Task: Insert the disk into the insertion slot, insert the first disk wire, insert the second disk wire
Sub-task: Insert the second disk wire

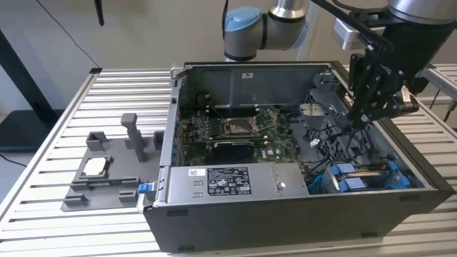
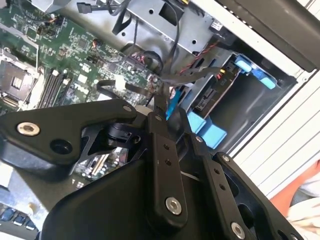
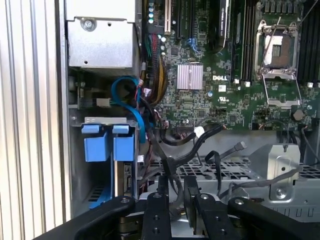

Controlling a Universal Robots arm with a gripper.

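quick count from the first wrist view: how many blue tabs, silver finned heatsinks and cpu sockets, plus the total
blue tabs: 2
silver finned heatsink: 1
cpu socket: 1
total: 4

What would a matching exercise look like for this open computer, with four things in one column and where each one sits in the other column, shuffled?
Things:
1. gripper
2. disk's blue tabs
3. grey box with sticker
4. grey fixture

Places:
A. on the slatted table, outside the case
B. in the insertion slot at a corner of the case
C. at the black cables inside the case
D. inside the case, along the same wall as the insertion slot

Pairs: 1-C; 2-B; 3-D; 4-A.
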